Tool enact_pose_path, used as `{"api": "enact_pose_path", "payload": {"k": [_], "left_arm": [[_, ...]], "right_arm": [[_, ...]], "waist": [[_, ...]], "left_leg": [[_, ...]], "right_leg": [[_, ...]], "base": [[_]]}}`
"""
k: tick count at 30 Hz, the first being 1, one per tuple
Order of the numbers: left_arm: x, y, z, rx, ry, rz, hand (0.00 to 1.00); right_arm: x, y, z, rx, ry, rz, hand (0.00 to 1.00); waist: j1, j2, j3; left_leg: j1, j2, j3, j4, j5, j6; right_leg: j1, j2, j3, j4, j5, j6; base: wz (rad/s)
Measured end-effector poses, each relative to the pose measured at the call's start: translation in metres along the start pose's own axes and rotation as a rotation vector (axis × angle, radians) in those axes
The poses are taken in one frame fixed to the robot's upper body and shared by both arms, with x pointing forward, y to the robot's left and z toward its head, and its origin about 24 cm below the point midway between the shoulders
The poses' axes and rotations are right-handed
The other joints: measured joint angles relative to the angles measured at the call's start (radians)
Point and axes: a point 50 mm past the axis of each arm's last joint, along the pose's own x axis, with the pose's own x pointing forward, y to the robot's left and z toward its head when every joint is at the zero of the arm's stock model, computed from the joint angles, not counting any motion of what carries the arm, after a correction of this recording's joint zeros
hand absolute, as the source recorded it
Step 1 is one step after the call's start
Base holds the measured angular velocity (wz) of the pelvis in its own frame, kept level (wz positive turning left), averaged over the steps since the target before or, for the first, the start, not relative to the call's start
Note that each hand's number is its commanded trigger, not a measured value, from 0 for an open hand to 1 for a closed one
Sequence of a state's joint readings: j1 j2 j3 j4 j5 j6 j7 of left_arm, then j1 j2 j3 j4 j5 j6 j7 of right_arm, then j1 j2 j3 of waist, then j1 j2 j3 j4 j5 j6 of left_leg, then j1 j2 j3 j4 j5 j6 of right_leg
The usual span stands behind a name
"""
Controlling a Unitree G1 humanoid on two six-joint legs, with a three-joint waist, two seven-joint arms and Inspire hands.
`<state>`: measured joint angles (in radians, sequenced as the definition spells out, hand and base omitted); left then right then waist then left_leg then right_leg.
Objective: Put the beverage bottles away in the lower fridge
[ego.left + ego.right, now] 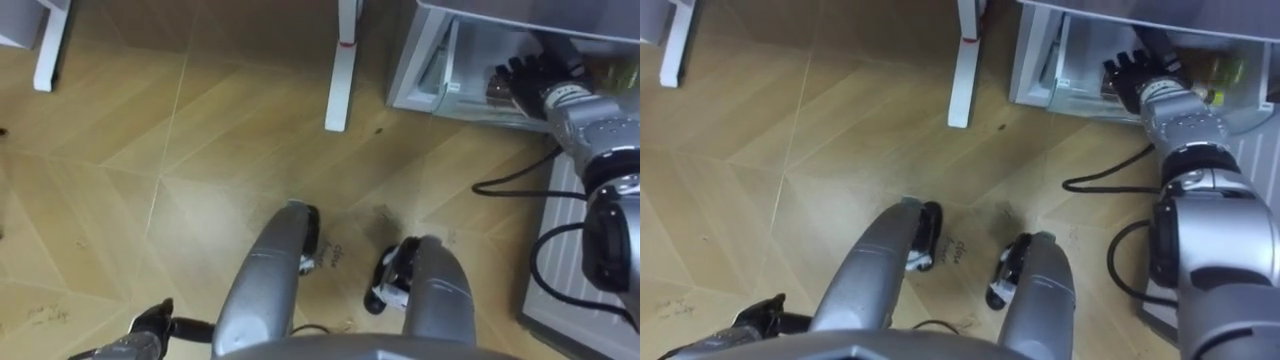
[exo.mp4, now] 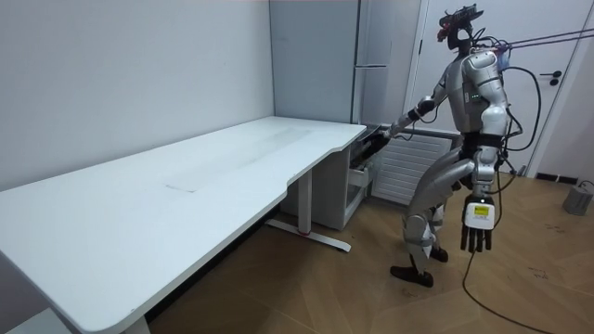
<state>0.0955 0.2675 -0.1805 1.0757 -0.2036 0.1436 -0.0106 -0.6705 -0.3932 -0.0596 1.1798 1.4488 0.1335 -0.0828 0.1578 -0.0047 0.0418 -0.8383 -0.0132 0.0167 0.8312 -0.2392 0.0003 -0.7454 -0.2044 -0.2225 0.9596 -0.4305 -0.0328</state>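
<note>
The lower fridge (image 1: 440, 70) stands open at the upper right, with a clear shelf at its front. My right hand (image 1: 522, 82) reaches into it, back turned up. A small brown thing (image 1: 497, 90) shows at the hand's edge, and what lies under the palm is hidden. Deeper inside lies a yellowish-green thing (image 1: 1220, 70), perhaps a bottle. My left hand (image 2: 476, 237) hangs at my side with straight fingers, holding nothing. It also shows low on the left (image 1: 150, 325). In the room view I stand bent slightly beside the fridge (image 2: 371, 148).
A long white desk (image 2: 186, 186) runs along the wall, and its white legs (image 1: 342, 70) stand just left of the fridge. The fridge's open door stands upright at my right, with a black cable (image 1: 510, 185) across the wooden floor.
</note>
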Motion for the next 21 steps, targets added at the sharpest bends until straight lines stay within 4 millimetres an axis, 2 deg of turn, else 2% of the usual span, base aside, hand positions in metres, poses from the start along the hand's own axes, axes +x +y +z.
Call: {"api": "enact_pose_path", "payload": {"k": [4,12,17,21], "left_arm": [[0.000,0.000,0.000,-0.001,-0.001,0.000,0.00],[0.002,-0.001,0.019,0.002,-0.042,-0.002,0.00],[0.002,-0.002,0.021,0.006,-0.049,-0.009,0.00],[0.002,-0.001,0.019,0.002,-0.043,-0.020,0.00]], "right_arm": [[-0.001,-0.010,-0.002,-0.006,0.006,-0.008,0.00],[-0.002,-0.021,-0.007,-0.038,0.035,0.016,0.00],[-0.003,-0.029,-0.010,-0.046,0.050,0.028,0.00],[-0.004,-0.033,-0.013,-0.079,0.077,0.025,0.00]], "waist": [[0.006,0.002,0.0004],[0.008,0.004,0.0016],[-0.001,0.009,0.0038],[-0.015,0.010,0.0033]], "left_leg": [[0.043,0.000,0.009,-0.045,0.008,0.004],[0.100,0.008,0.026,-0.111,0.011,0.007],[0.128,0.012,0.035,-0.136,0.009,0.010],[0.161,0.017,0.037,-0.162,0.010,0.010]], "right_leg": [[0.038,0.006,0.004,-0.047,0.015,0.009],[0.086,0.032,0.027,-0.131,0.041,0.026],[0.119,0.032,0.021,-0.167,0.048,0.028],[0.153,0.048,0.026,-0.212,0.058,0.037]], "base": [[-0.05],[-0.09],[-0.03],[-0.04]]}}
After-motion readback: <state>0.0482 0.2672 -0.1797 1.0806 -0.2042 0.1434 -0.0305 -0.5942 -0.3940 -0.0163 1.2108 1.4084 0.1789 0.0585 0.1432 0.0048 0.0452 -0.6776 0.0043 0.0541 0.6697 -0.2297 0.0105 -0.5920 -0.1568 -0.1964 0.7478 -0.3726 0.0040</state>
